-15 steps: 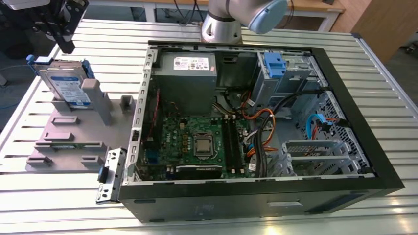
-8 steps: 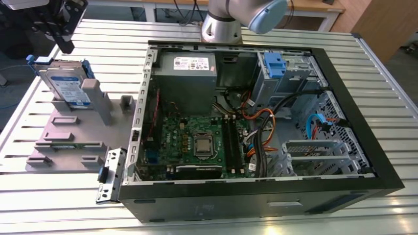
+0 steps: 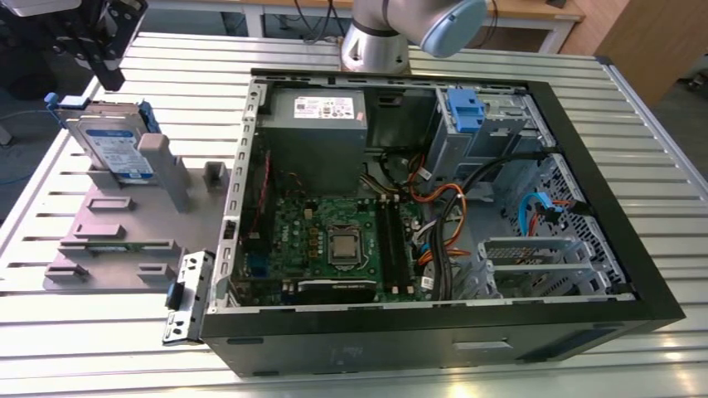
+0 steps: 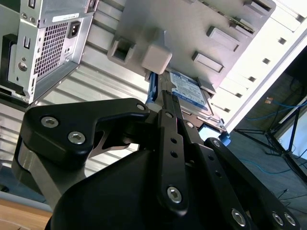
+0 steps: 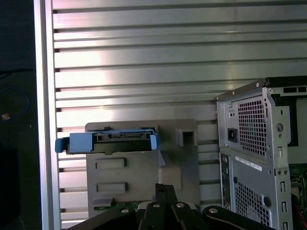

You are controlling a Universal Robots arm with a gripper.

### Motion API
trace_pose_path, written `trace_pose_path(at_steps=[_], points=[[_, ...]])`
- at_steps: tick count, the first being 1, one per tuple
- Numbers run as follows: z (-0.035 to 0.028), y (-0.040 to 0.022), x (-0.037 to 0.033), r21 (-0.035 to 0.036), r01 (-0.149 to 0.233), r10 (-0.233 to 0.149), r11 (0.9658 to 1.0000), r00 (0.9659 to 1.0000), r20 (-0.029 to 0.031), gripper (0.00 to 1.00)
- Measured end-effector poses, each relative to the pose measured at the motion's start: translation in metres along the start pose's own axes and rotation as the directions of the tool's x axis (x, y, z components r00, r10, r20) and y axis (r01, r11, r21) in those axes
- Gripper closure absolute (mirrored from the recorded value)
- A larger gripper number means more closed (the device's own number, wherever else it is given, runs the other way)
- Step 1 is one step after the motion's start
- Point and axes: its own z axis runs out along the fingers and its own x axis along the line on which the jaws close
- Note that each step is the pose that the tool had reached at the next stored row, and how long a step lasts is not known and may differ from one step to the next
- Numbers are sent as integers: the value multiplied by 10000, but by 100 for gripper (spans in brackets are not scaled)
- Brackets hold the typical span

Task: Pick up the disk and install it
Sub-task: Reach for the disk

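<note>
Exterior view: disk stands on edge in the grey holder, upper left of frame, on the slatted table, to the exterior view's left of the open computer case. My gripper hangs just above the disk, not touching. In both wrist views my fingers are pressed together, gripping nothing.

Robotics lab: slatted aluminium bench, opened computer tower, grey fixture.
</note>
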Motion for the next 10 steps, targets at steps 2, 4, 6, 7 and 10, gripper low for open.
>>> trace_pose_path(at_steps=[2,4,6,7,10], points=[[0,0,4,0,0,0,10000,10000,0,89],[0,0,6,0,0,0,10000,10000,0,89],[0,-1,11,0,-1,1,10000,10000,0,89],[0,-1,14,0,-1,1,10000,10000,0,89],[25,-10,131,78,1,-1,10000,10000,5,89]])
